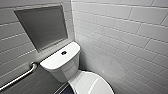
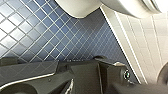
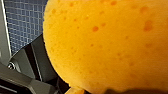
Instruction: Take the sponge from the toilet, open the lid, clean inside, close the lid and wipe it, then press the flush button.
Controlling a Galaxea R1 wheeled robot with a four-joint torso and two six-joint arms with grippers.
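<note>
Head view: the toilet (image 1: 62,67) sits in a corner of white tiled walls (image 1: 125,37). The tank top is bare apart from the flush button (image 1: 63,52), small, dark and round, in the middle of it. The lid (image 1: 92,83) is down over the bowl, white and glossy. A metal grab bar (image 1: 20,76) runs along the wall beside the tank, and a grey recessed panel (image 1: 43,26) sits above it.

Right wrist view: the sponge (image 3: 107,42) is bright orange and porous, hard up against the camera, with the blue-grey grid of floor tiles (image 3: 22,22) behind it. It is off the toilet and off the floor. The right gripper (image 3: 75,85) is pinching it at the base, where the dark robot parts meet it; the fingers themselves are hard to make out.

Left wrist view: the blue diamond-laid floor, the toilet's white underside at one edge, and a pale skirting strip (image 2: 120,37) where the floor meets the white wall tile. The dark robot plate takes up the near part of the picture. For the left gripper I cannot tell whether it is spread or closed.

The floor colour and the sponge come from the wrist views; the button, lid and bar come from the head view.
</note>
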